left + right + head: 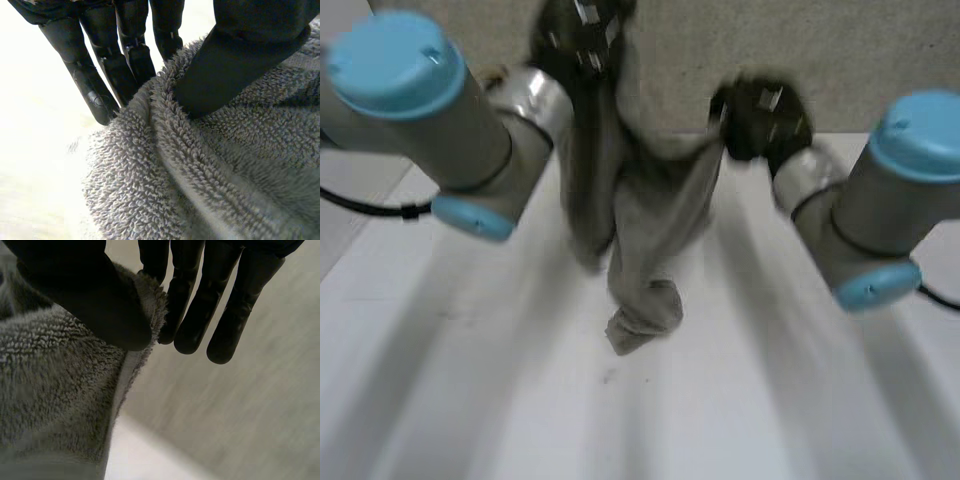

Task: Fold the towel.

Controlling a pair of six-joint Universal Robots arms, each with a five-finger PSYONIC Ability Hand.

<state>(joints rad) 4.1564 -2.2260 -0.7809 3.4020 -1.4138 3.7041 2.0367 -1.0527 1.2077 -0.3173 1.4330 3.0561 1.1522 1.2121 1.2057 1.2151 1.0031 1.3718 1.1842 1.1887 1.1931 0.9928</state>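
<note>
White surface (470,400) runs out below both arms to a dull, speckled wall (860,50) at 12 o'clock, and the grey towel (640,230) hangs in the air over the middle of it. The left robot hand (575,40) has one top corner at about 11 o'clock of the hanging cloth. Its wrist view shows the thumb (235,70) pressed into the pile at the towel's hem, with straight fingers (97,95) backing the cloth from the other side, so it is pinching the towel. The right robot hand (760,115) has the other top corner at about 1 o'clock. There too a thumb (100,305) bears on the terry close to its edge and the fingers (192,320) reach past behind it, which reads as a pinch on the hem. Swinging it fast by two upper corners looks meant to shake the cloth open before it is laid down for a fold. The two hands stand fairly near each other, so the top edge sags between them and the body gathers into a narrow bunch. The towel's long axis is roughly plumb, running from 12 to 6 o'clock in the head view. Its free lower end (642,322) points down at the surface, either touching it or just above; I cannot tell which.
</note>
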